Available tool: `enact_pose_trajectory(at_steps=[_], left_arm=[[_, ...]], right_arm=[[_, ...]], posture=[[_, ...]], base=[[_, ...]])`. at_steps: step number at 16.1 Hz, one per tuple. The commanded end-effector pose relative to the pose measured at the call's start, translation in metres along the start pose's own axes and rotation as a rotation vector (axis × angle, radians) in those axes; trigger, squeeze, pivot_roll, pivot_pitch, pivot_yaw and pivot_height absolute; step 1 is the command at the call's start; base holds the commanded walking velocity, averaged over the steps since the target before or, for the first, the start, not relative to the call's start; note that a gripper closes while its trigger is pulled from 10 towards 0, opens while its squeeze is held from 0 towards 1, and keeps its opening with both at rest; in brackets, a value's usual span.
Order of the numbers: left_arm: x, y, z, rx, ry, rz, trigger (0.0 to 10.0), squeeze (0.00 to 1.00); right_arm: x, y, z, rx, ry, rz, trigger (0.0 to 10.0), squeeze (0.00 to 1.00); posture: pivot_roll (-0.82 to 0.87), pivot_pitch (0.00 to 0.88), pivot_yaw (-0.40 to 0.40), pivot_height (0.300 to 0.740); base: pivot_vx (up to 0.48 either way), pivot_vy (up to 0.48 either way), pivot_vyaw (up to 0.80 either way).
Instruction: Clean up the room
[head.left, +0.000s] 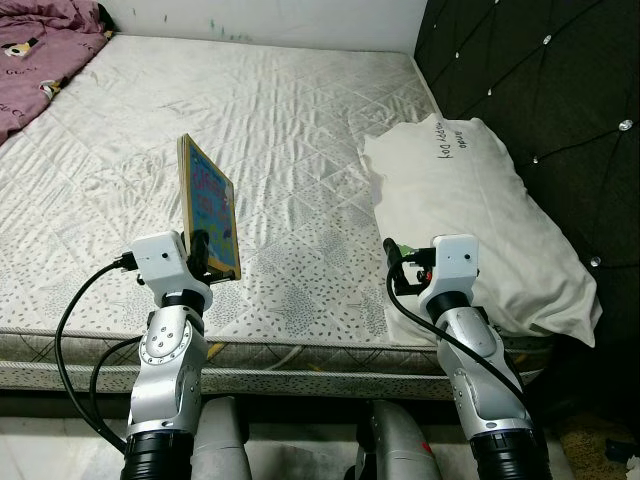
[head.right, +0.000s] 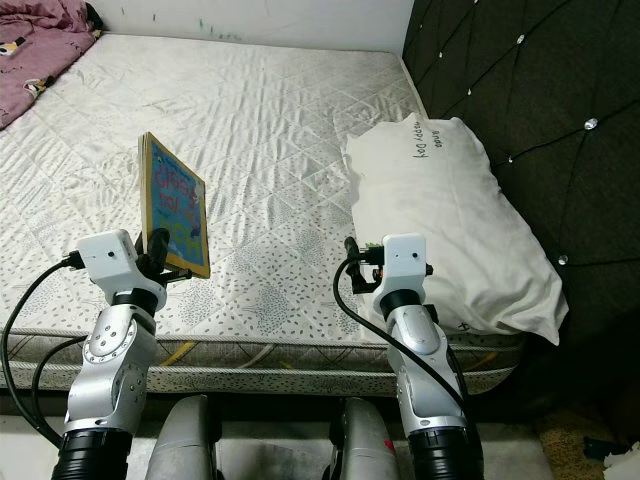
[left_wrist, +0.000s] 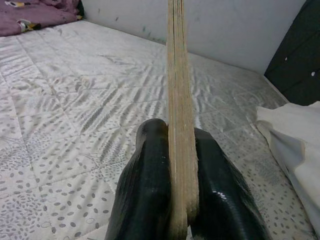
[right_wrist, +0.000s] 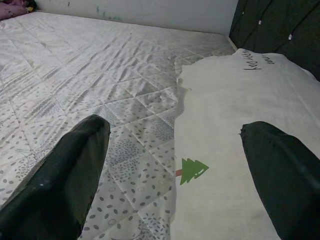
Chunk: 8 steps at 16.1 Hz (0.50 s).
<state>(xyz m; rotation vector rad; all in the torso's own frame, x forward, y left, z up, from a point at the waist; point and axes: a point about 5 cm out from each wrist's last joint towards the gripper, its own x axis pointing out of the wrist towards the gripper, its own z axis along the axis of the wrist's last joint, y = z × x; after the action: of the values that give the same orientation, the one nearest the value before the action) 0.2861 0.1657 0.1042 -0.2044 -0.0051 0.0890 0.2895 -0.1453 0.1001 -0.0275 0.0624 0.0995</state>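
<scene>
The left gripper (left_wrist: 175, 200) was clamped on the lower edge of a thin picture book (head.left: 208, 207), one black finger (left_wrist: 142, 195) pressed to each cover (the wrist view looked straight along the book's pale page edges). The book stood upright on its edge in the air above the near part of the mattress (head.left: 270, 140), its colourful cover facing the white pillow (head.left: 470, 215).

The right gripper (right_wrist: 175, 170) hung with its fingers spread wide apart and nothing between them, just above the near end of that pillow, where the pillow's edge met the mattress. A small green tree print (right_wrist: 192, 170) marked the pillowcase below it, and dark handwriting (head.left: 447, 138) ran across the pillow's far end. The pillow lay on the mattress against the black tufted headboard (head.left: 540, 80). A mauve blanket (head.left: 40, 45) was bunched at the mattress's far corner, well apart from the pillow.
</scene>
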Motion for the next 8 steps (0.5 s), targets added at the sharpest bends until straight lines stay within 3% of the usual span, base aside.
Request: enact_pose_trajectory(at_steps=[1,3,4,5,8], left_arm=[[0.003,-0.005,0.009,0.007,-0.038,-0.023,10.0,0.00],[0.004,-0.006,0.008,0.005,-0.041,-0.026,10.0,0.00],[0.021,-0.019,-0.014,-0.082,0.088,-0.026,10.0,0.00],[0.033,-0.037,-0.038,-0.166,0.245,-0.027,10.0,0.00],[0.032,-0.030,-0.043,-0.158,0.276,0.000,10.0,0.00]], right_arm=[[0.000,-0.002,0.004,-0.002,-0.016,-0.008,10.0,0.00],[0.000,-0.002,0.004,-0.003,-0.016,-0.008,10.0,0.00],[-0.007,-0.012,0.006,-0.031,-0.018,-0.027,10.0,0.00],[-0.015,-0.024,0.012,-0.066,-0.027,-0.056,10.0,0.00],[-0.011,-0.032,0.016,-0.073,-0.039,-0.085,10.0,0.00]], posture=[[0.02,0.007,-0.048,0.616],[0.02,0.005,-0.049,0.616],[-0.11,0.011,-0.042,0.616],[-0.10,0.012,-0.044,0.616],[-0.09,0.011,-0.044,0.616]], base=[[0.000,0.000,0.00],[0.000,0.000,0.00],[0.000,0.000,0.00],[0.000,0.000,0.00],[0.000,0.000,0.00]])
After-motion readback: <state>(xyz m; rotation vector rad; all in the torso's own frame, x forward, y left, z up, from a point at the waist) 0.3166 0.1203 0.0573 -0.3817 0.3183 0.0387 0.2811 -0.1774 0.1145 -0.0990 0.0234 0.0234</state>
